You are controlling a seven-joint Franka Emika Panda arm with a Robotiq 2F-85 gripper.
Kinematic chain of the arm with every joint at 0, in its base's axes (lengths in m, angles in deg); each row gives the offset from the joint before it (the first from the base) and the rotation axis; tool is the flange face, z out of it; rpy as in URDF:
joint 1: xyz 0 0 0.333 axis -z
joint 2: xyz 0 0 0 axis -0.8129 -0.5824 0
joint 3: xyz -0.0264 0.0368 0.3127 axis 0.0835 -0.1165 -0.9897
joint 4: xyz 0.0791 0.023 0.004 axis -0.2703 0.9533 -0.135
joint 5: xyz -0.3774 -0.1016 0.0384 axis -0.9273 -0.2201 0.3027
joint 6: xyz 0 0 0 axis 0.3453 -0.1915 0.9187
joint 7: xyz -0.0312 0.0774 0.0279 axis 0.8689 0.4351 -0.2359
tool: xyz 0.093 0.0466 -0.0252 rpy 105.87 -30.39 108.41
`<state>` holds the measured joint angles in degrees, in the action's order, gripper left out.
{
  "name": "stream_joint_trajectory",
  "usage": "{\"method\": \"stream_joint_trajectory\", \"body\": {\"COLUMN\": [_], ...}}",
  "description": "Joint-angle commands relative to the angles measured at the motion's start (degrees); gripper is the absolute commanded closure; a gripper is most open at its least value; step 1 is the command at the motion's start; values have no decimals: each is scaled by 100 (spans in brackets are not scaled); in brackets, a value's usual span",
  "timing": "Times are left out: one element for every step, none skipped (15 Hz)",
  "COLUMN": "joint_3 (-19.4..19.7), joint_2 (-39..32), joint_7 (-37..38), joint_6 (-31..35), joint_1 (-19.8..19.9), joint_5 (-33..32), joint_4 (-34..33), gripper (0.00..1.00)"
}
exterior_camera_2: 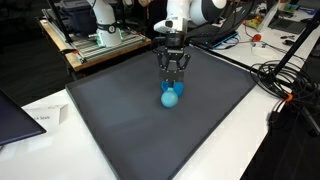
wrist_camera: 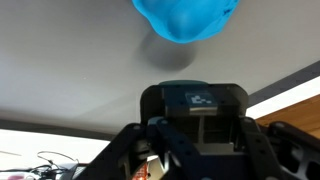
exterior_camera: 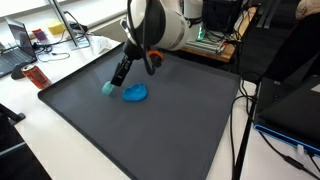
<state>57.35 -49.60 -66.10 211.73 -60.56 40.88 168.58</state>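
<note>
You're in a robotics lab or research office, not a home. The white desks carry an open laptop (exterior_camera: 14, 42) and loose papers (exterior_camera_2: 45, 117). A wooden bench (exterior_camera_2: 100, 48) is stacked with electronics, and cable bundles (exterior_camera_2: 285, 78) trail off the table edge. A big dark mat (exterior_camera: 150, 135) covers your work table, with black computer gear (exterior_camera: 290, 95) beside it.

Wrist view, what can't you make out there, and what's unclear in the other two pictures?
- Blue object: in the wrist view, cut off by the top edge and blurred, so its shape is unclear.
- Teal piece: in an exterior view, too small at the tip of the gripper to tell whether the fingers clamp it or only touch it.
- Desk clutter: too small to identify in an exterior view.
</note>
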Motion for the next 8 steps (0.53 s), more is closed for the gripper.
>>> {"method": "stream_joint_trajectory", "body": {"joint_3": [286,323,361,405,445,483,510,530], "joint_2": [470,533,591,650,718,779,862,937], "joint_7": [858,1036,1235,1444,1639,1851,2026,2136], "joint_6": [-386,-423,-454,-483,-502,-518,-534,-531], "joint_1": [-285,-320,-365,-417,-459,-500,-518,-524], "joint_5": [-897,-1105,-1317,-1557,-1799,-2050,-2262,-2394], "joint_4": [890,1060,1218,1382,1549,1697,1846,1965], "gripper": [78,78,78,78,78,78,78,78]}}
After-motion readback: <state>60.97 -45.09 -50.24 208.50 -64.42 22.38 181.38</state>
